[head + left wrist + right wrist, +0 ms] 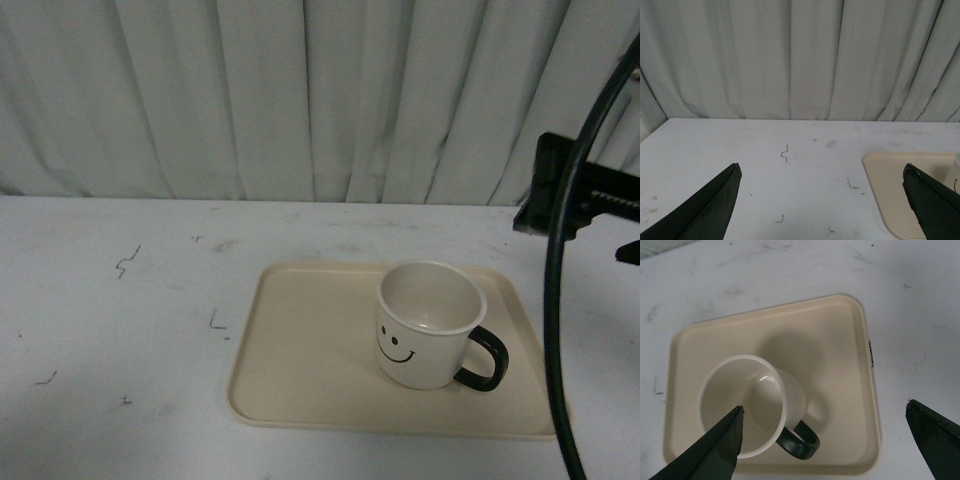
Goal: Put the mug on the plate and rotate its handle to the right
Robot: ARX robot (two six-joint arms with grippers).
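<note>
The cream mug (pixel 428 325) stands upright on the right half of the beige plate (pixel 310 360), its smiley face toward the camera. Its black handle (pixel 485 360) points right and slightly forward. In the right wrist view the mug (pixel 747 402) and handle (pixel 799 441) lie below my right gripper (pixel 825 412), which hovers open above them with nothing between its fingers. My left gripper (pixel 822 170) is open over bare table, left of the plate (pixel 890 180), holding nothing.
A white table (pixel 120 330) with small pen marks carries the plate. A pleated white curtain (pixel 300 100) hangs close behind it. Part of the right arm and its black cable (pixel 555 300) cross the front view's right edge.
</note>
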